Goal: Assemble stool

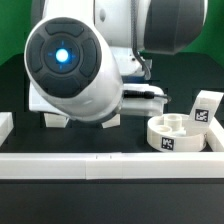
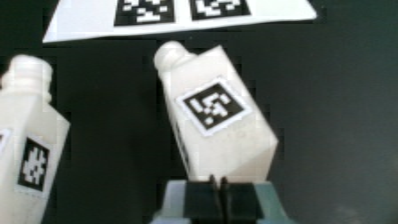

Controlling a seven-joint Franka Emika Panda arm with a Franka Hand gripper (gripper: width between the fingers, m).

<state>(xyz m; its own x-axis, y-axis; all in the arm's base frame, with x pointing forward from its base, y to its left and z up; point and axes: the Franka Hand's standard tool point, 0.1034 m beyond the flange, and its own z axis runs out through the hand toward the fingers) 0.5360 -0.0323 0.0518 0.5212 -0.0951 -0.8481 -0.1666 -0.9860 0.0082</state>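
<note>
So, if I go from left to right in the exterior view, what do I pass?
Rail end → arm → seat → leg

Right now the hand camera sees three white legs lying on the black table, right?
Not quite. The wrist view shows two white legs, not three: the whole leg and the cut-off leg, which runs out of the picture. Both do lie on the black table.
</note>
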